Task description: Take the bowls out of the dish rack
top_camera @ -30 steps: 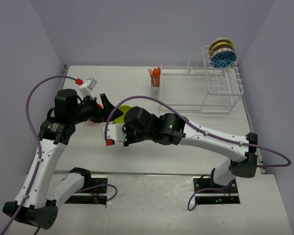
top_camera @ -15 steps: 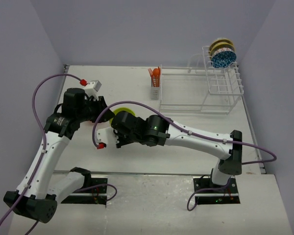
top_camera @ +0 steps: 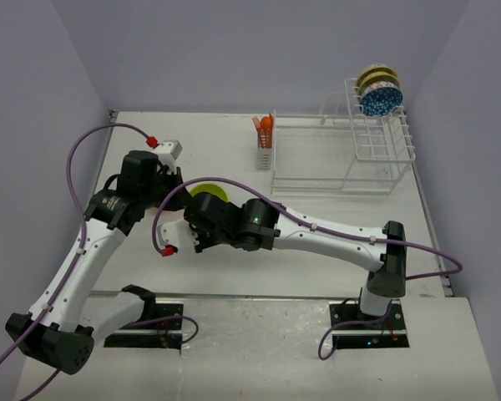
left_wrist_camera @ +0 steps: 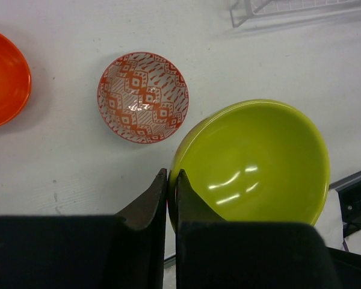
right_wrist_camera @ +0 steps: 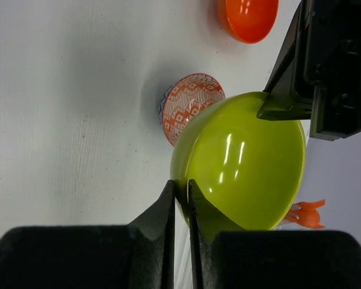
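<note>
Left gripper [left_wrist_camera: 171, 178] and right gripper [right_wrist_camera: 180, 184] both clench the lime-green bowl [left_wrist_camera: 259, 162]; we should loosen the right one slowly

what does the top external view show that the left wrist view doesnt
Only top external: the blue patterned bowl and yellowish bowls standing in the white wire dish rack, and orange utensils in its basket. Only left wrist: a red-and-white patterned bowl and a plain orange bowl on the white table. Both: the lime-green round bowl, its rim pinched by the left gripper in the wrist view, and a rack corner.
</note>
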Controlling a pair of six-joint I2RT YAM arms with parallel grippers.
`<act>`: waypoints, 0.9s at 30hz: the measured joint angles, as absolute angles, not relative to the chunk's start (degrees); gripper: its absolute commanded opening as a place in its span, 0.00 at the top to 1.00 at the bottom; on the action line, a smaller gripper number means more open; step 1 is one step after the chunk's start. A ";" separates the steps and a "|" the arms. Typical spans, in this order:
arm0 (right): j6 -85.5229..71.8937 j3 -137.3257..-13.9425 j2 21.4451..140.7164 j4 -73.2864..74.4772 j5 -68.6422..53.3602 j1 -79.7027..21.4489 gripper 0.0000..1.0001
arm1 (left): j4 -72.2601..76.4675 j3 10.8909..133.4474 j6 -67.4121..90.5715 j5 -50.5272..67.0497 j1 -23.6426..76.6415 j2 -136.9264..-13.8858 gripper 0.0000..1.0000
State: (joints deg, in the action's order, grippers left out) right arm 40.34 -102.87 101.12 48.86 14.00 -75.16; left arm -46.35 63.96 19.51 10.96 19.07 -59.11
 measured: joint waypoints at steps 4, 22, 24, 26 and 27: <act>40.77 -100.25 100.97 44.38 15.77 -75.05 0.11 | -46.30 63.94 21.96 5.21 19.18 -56.82 1.00; 17.26 -61.58 53.30 23.38 14.90 -69.63 0.01 | -34.79 67.94 31.83 -9.82 -0.45 -75.29 1.00; 13.58 -57.89 46.81 22.00 15.00 -69.63 0.01 | -32.95 66.76 32.42 -9.26 -1.91 -76.79 1.00; 10.15 -54.87 41.28 21.21 15.55 -69.63 0.01 | -31.31 65.10 32.77 -8.71 -3.36 -77.36 1.00; 8.78 -53.54 39.11 21.12 15.62 -69.63 0.01 | -30.61 64.47 33.01 -8.47 -4.03 -77.69 1.00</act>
State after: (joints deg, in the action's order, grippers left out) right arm 8.78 -53.54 39.11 21.12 15.62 -69.63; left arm -30.61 64.47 33.01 -8.47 -4.03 -77.69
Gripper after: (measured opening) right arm 0.987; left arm 0.030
